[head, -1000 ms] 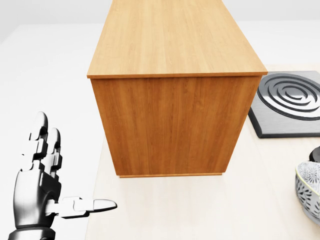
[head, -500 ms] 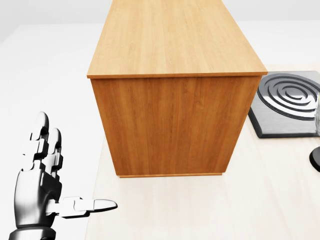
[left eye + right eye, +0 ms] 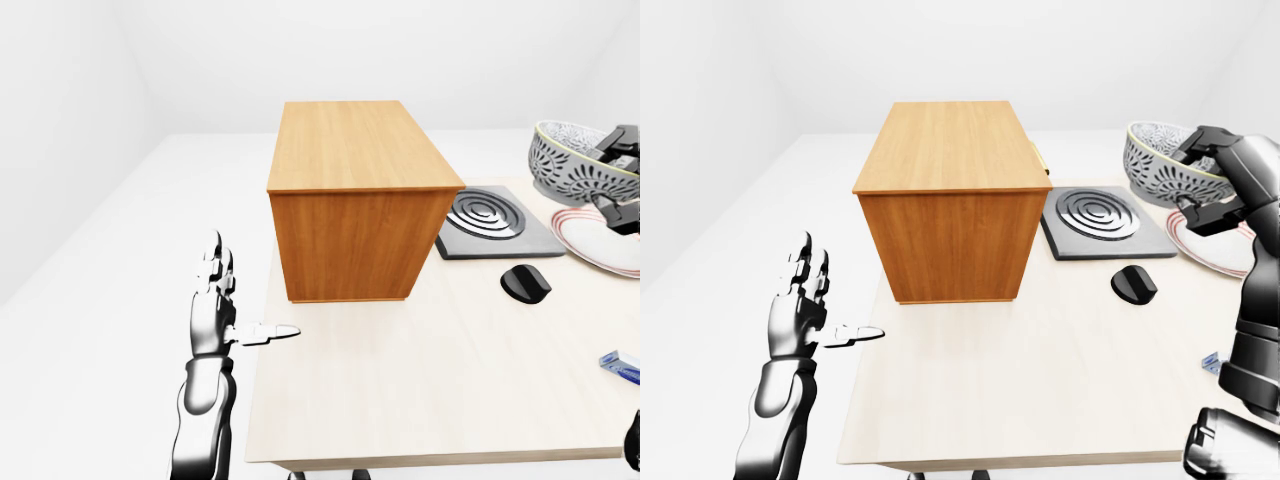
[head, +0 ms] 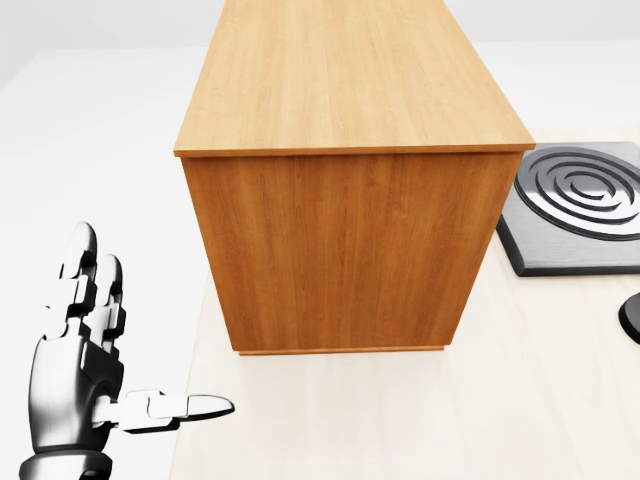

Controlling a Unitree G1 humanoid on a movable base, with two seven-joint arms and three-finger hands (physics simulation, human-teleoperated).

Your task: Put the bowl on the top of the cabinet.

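Bowl (image 3: 1162,157) in right hand (image 3: 1212,175), unlabelled.

Cabinet (image 3: 352,200): warm wood grain, satin. Table (image 3: 430,390): pale matt wood. Bowl (image 3: 1162,160): glossy, patterned gray/white. Left hand (image 4: 85,385): white and black plastic. Burner plate (image 3: 490,222) w/ rings: dark matt.

The head view looks steeply down, close on the cabinet (image 4: 350,150) with the hob (image 4: 575,205) at its 3 o'clock, while both eye views sit farther off, sharing cabinet, hob and table (image 3: 430,390), the right-eye's framing shifted leftward.
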